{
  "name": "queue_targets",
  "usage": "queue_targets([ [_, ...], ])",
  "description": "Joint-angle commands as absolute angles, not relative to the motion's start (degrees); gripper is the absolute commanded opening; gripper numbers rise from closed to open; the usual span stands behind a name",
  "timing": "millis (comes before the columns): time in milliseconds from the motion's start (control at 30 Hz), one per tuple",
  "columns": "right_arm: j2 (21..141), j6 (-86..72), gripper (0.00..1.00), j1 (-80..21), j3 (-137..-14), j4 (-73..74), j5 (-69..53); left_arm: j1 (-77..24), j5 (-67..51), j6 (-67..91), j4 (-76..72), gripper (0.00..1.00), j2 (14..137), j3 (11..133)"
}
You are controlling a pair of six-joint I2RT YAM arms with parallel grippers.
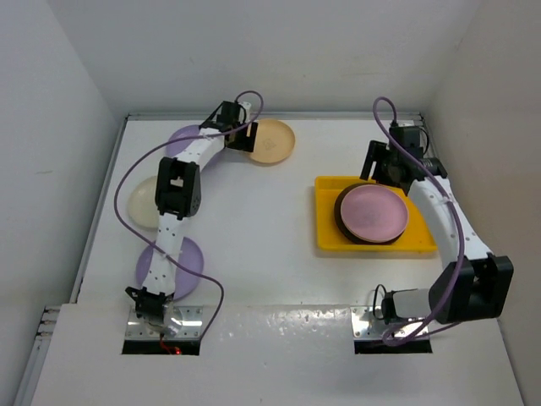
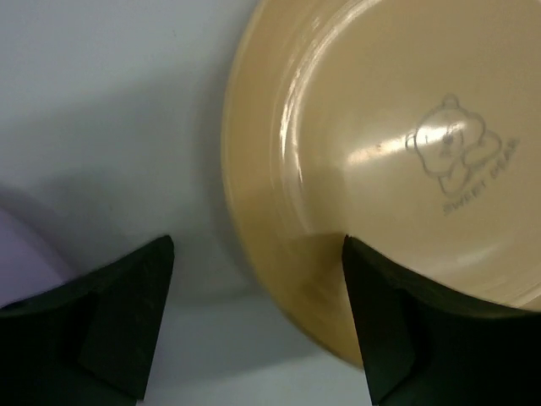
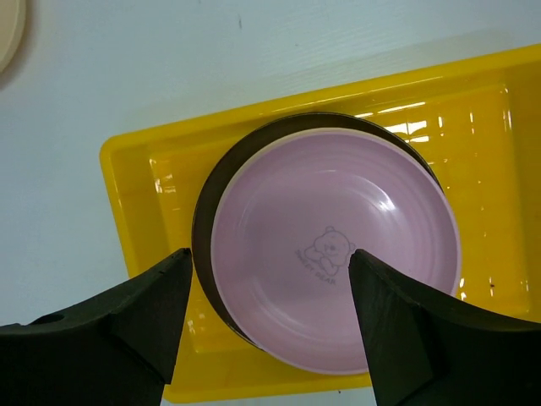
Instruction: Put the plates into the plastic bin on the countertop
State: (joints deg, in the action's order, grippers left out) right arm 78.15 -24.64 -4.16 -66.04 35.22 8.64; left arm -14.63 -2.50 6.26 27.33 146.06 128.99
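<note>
Your left arm reaches long from its base toward the far side of the worktop point(image 1: 254, 254), wrist bent to the right. Its left pincer point(image 1: 243, 136) is spread apart at the near-left rim of the pale orange plate point(image 1: 272, 141). In the wrist view, the left pincer point(image 2: 258, 245) has 1 finger over that plate point(image 2: 397, 169) and the other over bare worktop, with the rim between them. You cannot tell whether either finger touches.

Your right arm bows out to the right, elbow low near its base, forearm running up to the far edge of the yellow bin point(image 1: 325, 238). The right pincer point(image 1: 385, 169) points down over the bin, fingers apart and gripping nothing – the wrist view shows it point(image 3: 270, 254) above the pink plate point(image 3: 338, 254).

That pink plate point(image 1: 373, 211) lies in the bin point(image 3: 127, 169) on top of a dark-rimmed plate point(image 3: 207, 228).

On the left of the worktop, 3 more plates lie partly under the left arm – a lavender plate point(image 1: 180, 138) at the far side, a cream plate point(image 1: 140, 201) in the middle and a 2nd lavender plate point(image 1: 191, 260) near the base.
</note>
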Motion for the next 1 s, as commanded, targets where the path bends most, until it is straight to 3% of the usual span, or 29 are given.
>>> queue_targets([
  [0, 74.4, -24.2, 0.73, -4.6, -66.3, 35.3, 10.3, -14.7, 1.3, 9.4, 24.1, 0.82, 147.1, 131.8],
  [33, 74.0, -23.9, 0.73, -4.7, -66.4, 35.3, 10.5, -14.7, -0.7, 9.4, 24.6, 0.7, 147.1, 131.1],
  [133, 73.6, -23.7, 0.72, -5.1, -67.2, 35.3, 11.0, -15.2, -9.5, 8.2, 25.3, 0.49, 147.1, 128.2],
  [167, 73.7, -23.7, 0.71, -5.4, -67.7, 35.2, 10.9, -15.2, -13.0, 8.2, 26.4, 0.27, 147.1, 127.6],
  [233, 74.4, -22.6, 0.71, -6.8, -68.1, 35.1, 10.8, -15.2, -14.2, 8.2, 27.8, 0.0, 146.6, 127.6],
  [533, 80.6, -18.1, 0.68, -15.5, -72.4, 33.4, 1.1, -15.0, -23.0, -2.0, 33.5, 0.0, 125.2, 121.9],
  [633, 83.1, -19.6, 0.58, -17.5, -74.3, 30.7, -3.6, -16.1, -23.5, -8.9, 41.2, 0.0, 119.4, 120.8],
  [800, 85.8, -21.5, 0.67, -20.6, -75.8, 23.8, -7.9, -18.8, -28.0, -10.5, 50.5, 0.0, 112.3, 118.7],
  [967, 86.0, -24.5, 0.63, -21.2, -73.8, 19.5, -9.5, -20.4, -30.1, -11.0, 53.8, 0.0, 109.0, 114.4],
])
